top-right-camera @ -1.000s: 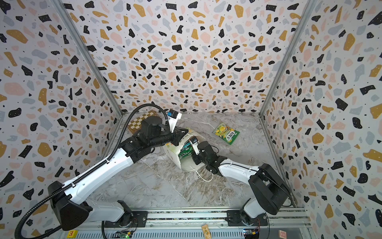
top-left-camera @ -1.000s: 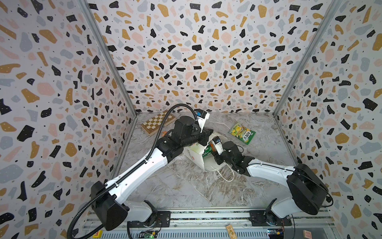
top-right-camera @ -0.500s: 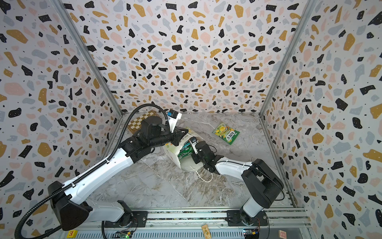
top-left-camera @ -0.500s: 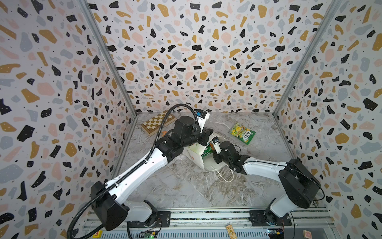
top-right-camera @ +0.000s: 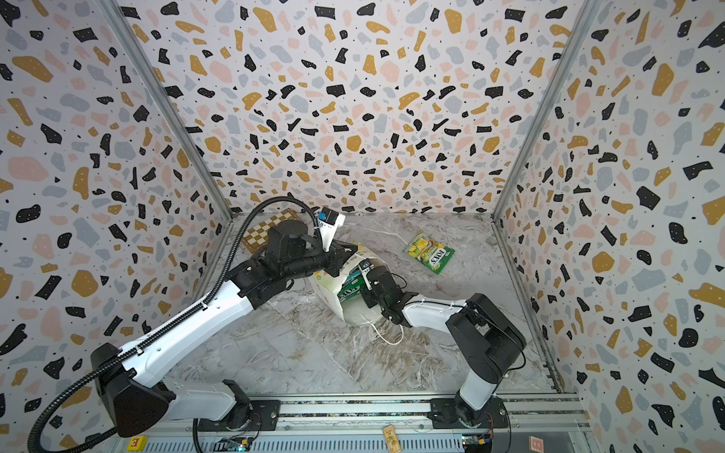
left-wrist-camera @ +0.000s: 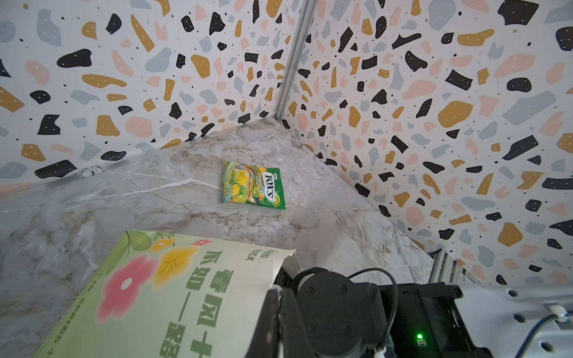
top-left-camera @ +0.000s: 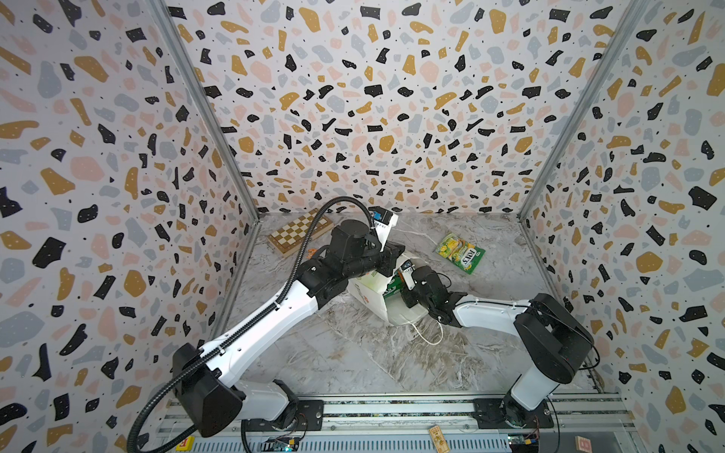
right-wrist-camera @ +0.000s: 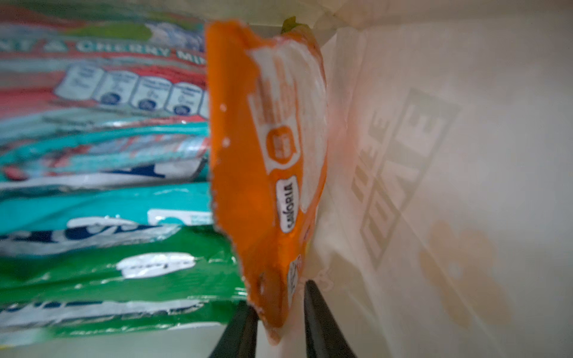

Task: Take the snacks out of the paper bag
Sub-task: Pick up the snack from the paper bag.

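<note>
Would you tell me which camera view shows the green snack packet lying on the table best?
The left wrist view: the green packet lies unobstructed, its FOX'S lettering readable. In both top views the packet looks smaller. The right wrist view, inside the paper bag, misses it.

Paper bag [top-left-camera: 370, 304] is down on its side mid-tabletop [top-left-camera: 353, 353], the left gripper [top-left-camera: 392, 261] at its upper edge and the right arm [top-left-camera: 486, 312] reaching into the mouth. A green-yellow snack packet [top-left-camera: 459, 253] lies apart behind. The chessboard [top-left-camera: 300, 231] sits far back.
</note>
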`<state>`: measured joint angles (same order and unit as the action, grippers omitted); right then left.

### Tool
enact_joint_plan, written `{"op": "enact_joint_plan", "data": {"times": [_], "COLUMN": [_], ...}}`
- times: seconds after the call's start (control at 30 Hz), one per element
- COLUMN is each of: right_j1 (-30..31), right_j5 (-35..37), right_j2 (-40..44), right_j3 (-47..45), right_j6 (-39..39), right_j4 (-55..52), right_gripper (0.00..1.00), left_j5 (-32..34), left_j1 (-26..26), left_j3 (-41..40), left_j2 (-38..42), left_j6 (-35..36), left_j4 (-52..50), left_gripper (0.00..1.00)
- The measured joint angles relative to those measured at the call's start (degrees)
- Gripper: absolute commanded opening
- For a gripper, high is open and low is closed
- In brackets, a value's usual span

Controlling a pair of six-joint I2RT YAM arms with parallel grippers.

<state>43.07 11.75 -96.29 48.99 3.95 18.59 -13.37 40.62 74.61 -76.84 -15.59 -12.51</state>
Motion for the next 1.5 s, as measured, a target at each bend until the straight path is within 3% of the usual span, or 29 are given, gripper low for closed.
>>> {"op": "enact_joint_plan", "data": {"times": [0.53,0.6,0.83,1.5], "right_j1": [-3.6,-3.9,-4.1,-3.1], "right_j5": [-5.2,-6.1,-7.1,-10.0], "right_j2": [-4.9,-5.8,-7.0,7.3], "right_j3": [2.0,2.6,3.6,-1.1], "right_j6": [-1.0,-1.4,-1.9,-6.7], "right_j4": [5.7,5.9,5.8,-5.0], "right_gripper": [0.32,0.29,0.00,0.00], "left_j5": [-0.1,-0.1,0.0,5.0], "left_j1": [0.0,0.0,0.0,0.0], "left_j3": [0.0,0.0,0.0,-0.3], "left_j2": [0.0,0.0,0.0,0.0], "left_j6": [0.3,0.5,0.6,-2.3], "left_j4": [-0.5,-0.6,-0.9,1.3], "left_gripper": [0.00,0.00,0.00,0.00]}}
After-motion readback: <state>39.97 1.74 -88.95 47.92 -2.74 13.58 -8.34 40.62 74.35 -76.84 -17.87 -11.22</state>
